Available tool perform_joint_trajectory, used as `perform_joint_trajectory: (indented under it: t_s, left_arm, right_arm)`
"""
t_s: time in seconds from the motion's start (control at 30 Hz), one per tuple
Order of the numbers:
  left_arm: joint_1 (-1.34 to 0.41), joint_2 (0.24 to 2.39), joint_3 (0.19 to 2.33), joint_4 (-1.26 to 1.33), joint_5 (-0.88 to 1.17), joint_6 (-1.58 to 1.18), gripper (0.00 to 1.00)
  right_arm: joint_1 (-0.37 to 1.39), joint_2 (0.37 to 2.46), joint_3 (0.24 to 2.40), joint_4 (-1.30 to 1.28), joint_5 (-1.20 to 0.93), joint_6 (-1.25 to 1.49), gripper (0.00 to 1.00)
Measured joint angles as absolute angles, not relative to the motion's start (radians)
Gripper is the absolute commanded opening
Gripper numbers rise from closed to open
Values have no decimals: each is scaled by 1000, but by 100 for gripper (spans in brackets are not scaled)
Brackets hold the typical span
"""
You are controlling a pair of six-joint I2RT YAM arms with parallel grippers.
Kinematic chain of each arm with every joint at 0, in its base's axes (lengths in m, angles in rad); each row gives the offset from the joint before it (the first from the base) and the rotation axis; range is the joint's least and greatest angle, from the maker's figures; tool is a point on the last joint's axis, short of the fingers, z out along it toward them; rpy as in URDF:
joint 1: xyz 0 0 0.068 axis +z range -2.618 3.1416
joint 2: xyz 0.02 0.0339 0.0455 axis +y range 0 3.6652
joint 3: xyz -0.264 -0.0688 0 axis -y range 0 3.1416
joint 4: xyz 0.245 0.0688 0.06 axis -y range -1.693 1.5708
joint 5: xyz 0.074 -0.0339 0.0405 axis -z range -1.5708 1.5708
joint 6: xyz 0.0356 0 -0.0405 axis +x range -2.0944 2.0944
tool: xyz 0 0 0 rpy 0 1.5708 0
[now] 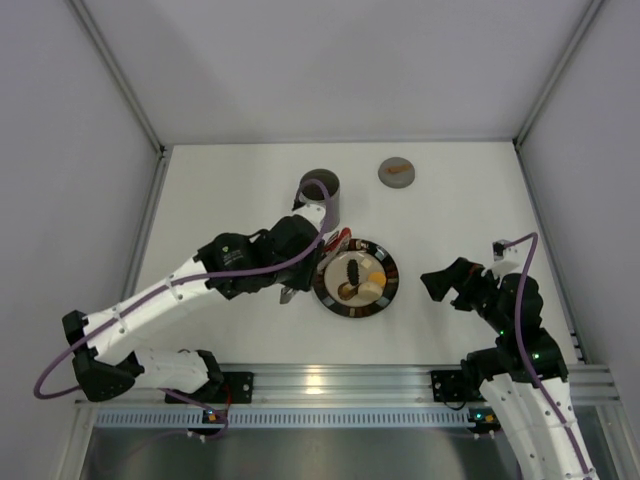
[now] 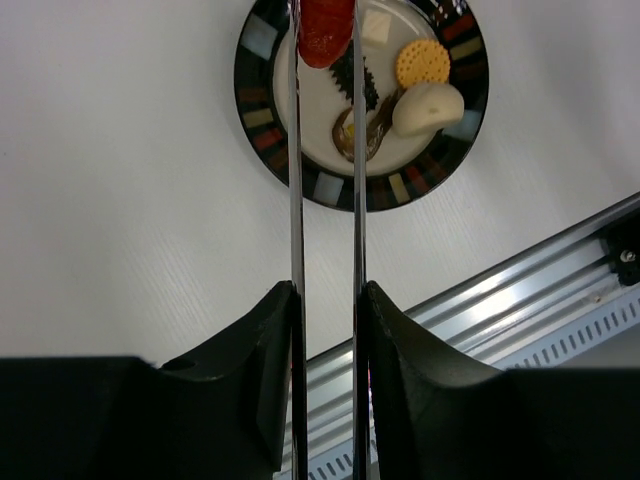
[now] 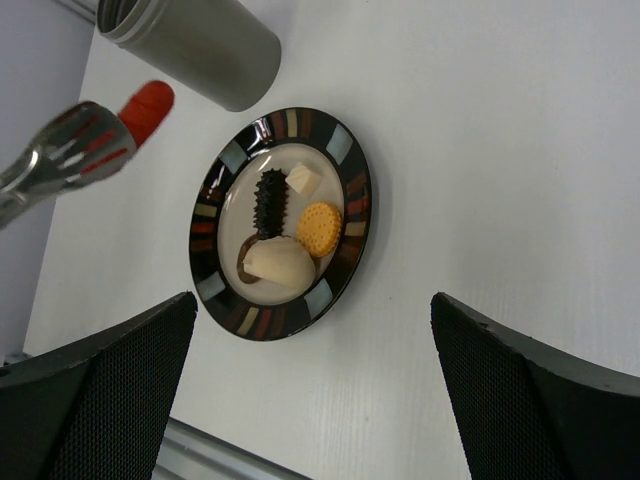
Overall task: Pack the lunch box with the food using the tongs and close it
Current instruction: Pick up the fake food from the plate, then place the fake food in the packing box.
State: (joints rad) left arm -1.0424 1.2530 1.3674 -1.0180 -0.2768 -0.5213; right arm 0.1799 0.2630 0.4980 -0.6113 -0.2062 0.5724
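My left gripper is shut on the silver tongs, a finger pressing on each arm. The tong tips pinch a red piece of food, held over the plate's edge nearest the lunch box. The right wrist view shows the red piece in the tongs just below the dark-grey lunch box, whose mouth is uncovered. On the striped plate lie a round orange cracker, a cream dumpling, a black spiky piece and a cream cube. My right gripper stands open to the right of the plate, holding nothing.
The flat grey lid with an orange mark lies at the back, right of the lunch box. An aluminium rail runs along the near table edge. White walls enclose the table on three sides.
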Motion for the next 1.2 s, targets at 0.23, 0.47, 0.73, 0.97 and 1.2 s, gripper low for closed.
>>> perform_joint_trajectory:
  t_s: [0.23, 0.47, 0.73, 0.97, 1.2]
  left_arm:
    - [-1042, 1307, 1582, -1075, -388, -521, 24]
    - [-987, 1406, 1752, -1094, -457, -501, 24]
    - [-845, 1502, 1770, -1093, -434, -468, 24]
    - [-772, 1531, 1757, -1089, -381, -437, 24]
    - [-740, 1573, 1757, -1079, -348, -413, 28]
  right_arm:
    - [180, 263, 498, -612, -207, 572, 99]
    - [180, 263, 498, -612, -207, 572, 100]
    - [180, 263, 498, -614, -206, 572, 99]
    - [180, 262, 498, -614, -206, 569, 99]
    - [180, 262, 498, -614, -206, 569, 99]
